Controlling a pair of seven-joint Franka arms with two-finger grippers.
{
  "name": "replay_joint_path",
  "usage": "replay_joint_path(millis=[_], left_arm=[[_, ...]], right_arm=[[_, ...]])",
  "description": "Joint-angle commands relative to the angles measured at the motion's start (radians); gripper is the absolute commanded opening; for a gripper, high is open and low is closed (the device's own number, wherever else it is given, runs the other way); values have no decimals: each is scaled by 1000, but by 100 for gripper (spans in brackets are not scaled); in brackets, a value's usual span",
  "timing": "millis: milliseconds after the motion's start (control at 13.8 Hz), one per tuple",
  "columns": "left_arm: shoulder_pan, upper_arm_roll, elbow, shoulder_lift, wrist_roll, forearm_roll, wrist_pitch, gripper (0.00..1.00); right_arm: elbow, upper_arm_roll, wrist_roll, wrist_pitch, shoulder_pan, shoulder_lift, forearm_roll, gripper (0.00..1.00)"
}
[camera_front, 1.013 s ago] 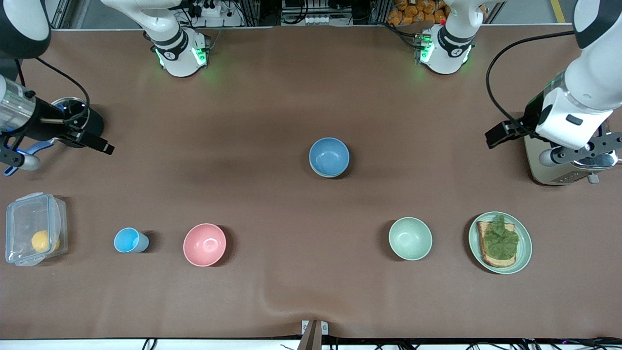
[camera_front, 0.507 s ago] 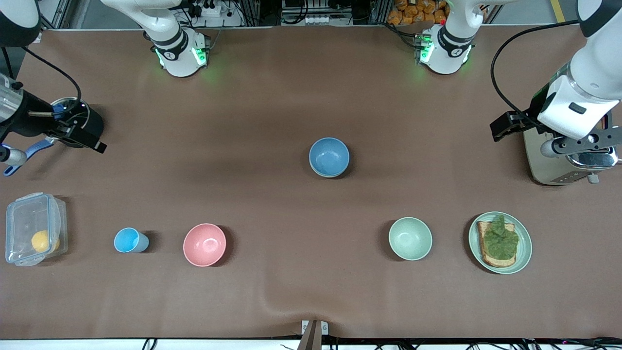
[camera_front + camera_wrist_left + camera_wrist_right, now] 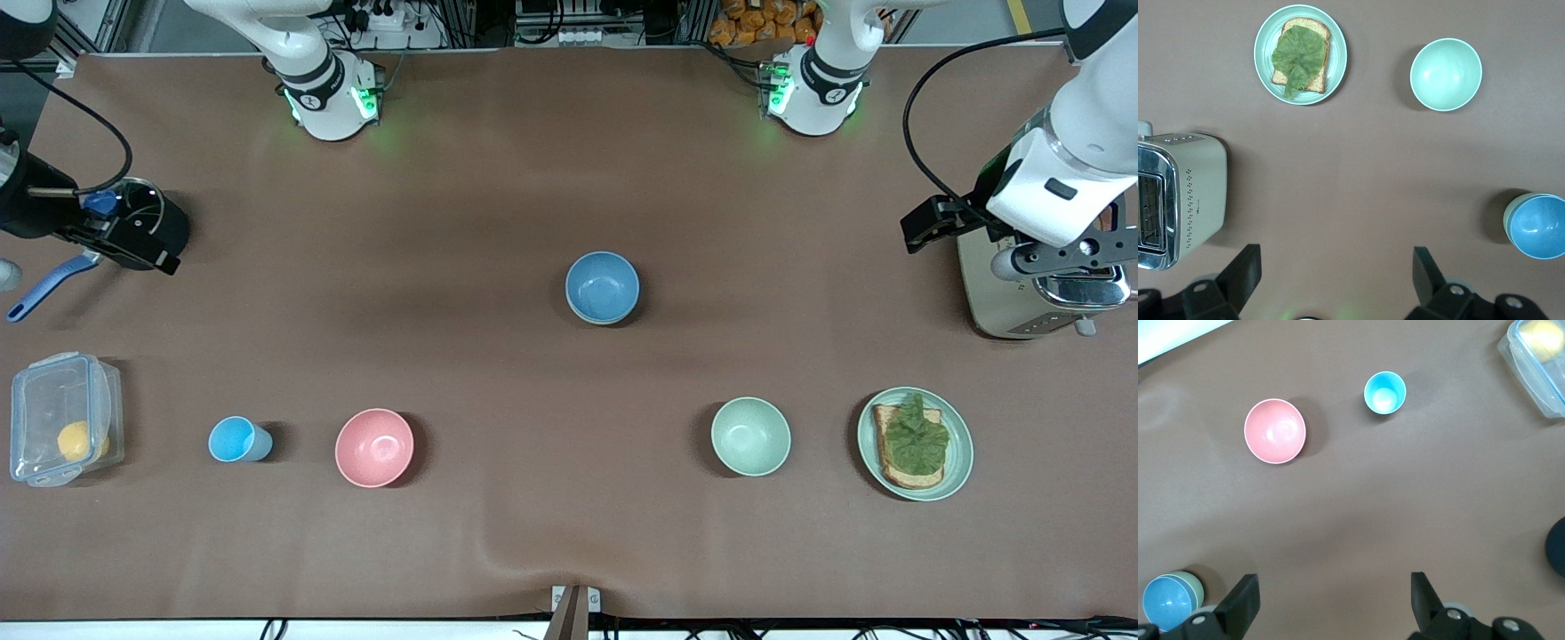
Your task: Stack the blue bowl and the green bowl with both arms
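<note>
Low in the front view stands a mint bowl (image 3: pixel 749 436). In the middle of that view the blue bowl (image 3: pixel 603 286) sits nested in the green bowl (image 3: pixel 1507 215). Well apart from them, my 2 grippers hang with fingers spread. My left gripper (image 3: pixel 1336 257) is over the toaster (image 3: pixel 1013 302), and my right gripper (image 3: pixel 1333 579) is over the right arm's end of the table.

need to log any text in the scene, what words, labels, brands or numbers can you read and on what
No text can be read in any view.
Toaster: small markings on its side and top panel, too small to read.
Arm bases: small round marks, too blurred to read.
Blue bowl, green bowl, plate: no print.
</note>
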Motion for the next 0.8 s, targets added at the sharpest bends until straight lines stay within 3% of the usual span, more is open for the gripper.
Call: replay_joint_path(millis=[0,724], left_arm=[[-14,19,-27,-33,22,-6,-9,100],[-34,19,-24,-29,22,-6,-4,100]], right_arm=[[4,18,-10,-9,-14,-9,-28,100],[4,18,-15,-14,-11,-15,-65,100]])
